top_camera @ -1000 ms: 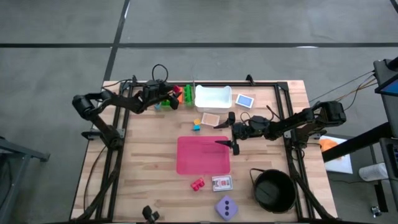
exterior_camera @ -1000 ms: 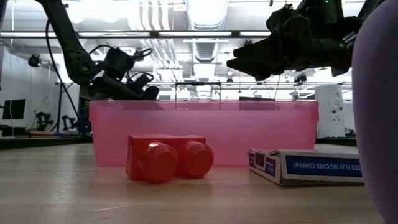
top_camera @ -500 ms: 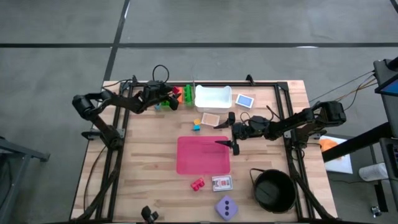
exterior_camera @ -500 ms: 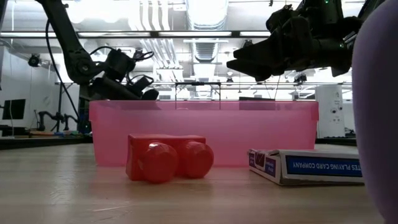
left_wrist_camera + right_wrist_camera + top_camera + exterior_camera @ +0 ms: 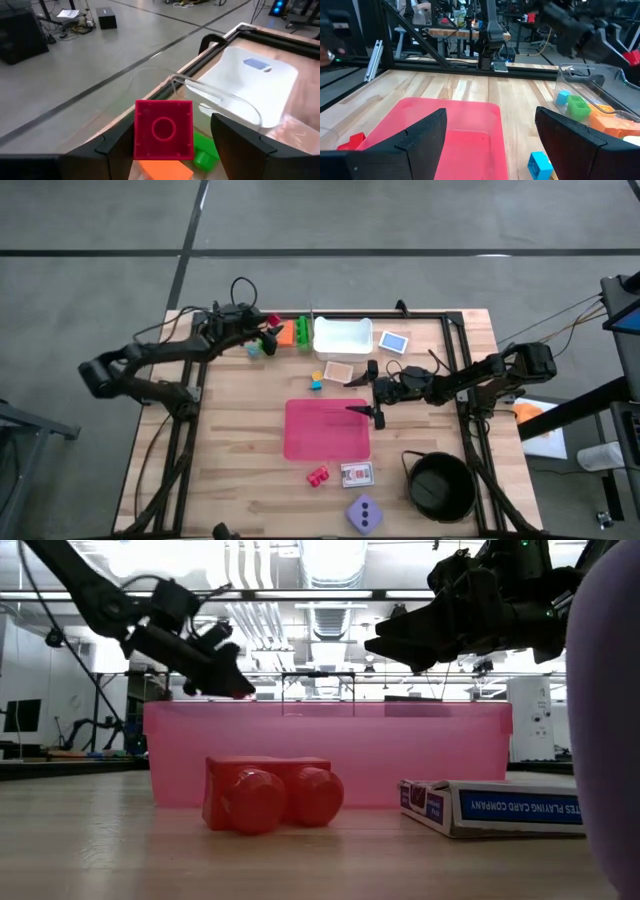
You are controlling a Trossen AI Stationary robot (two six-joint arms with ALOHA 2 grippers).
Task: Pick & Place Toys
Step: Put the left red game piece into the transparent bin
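My left gripper [image 5: 262,326] holds a red brick [image 5: 164,129] in the air over the table's far left part; the brick also shows in the high view [image 5: 272,321] and the low view [image 5: 240,692]. Below it lie an orange brick [image 5: 284,333], a green brick [image 5: 303,337] and a blue brick [image 5: 254,348]. My right gripper [image 5: 368,391] is open and empty above the far right edge of the pink bin [image 5: 327,428]. Another red brick [image 5: 318,476] and the lilac die [image 5: 364,513] rest on the table near its front edge. My left gripper holds the red brick between its two fingers [image 5: 116,145], one on each side of the brick. The brick's hollow underside [image 5: 163,127] faces back toward the wrist. The brick is lifted clear of the table and of the orange brick [image 5: 167,169] beneath it.
A white tray [image 5: 343,335] stands at the far middle, with card boxes [image 5: 394,341] [image 5: 339,370] beside it. A small blue and orange brick [image 5: 316,380] lies beyond the bin. A card box [image 5: 357,474] and a black bowl [image 5: 440,485] are near the front right.
My left gripper has risen from among the bricks at the far left, and the red brick has come up with it, clear of the table. The left arm has lifted higher toward the table's left edge.
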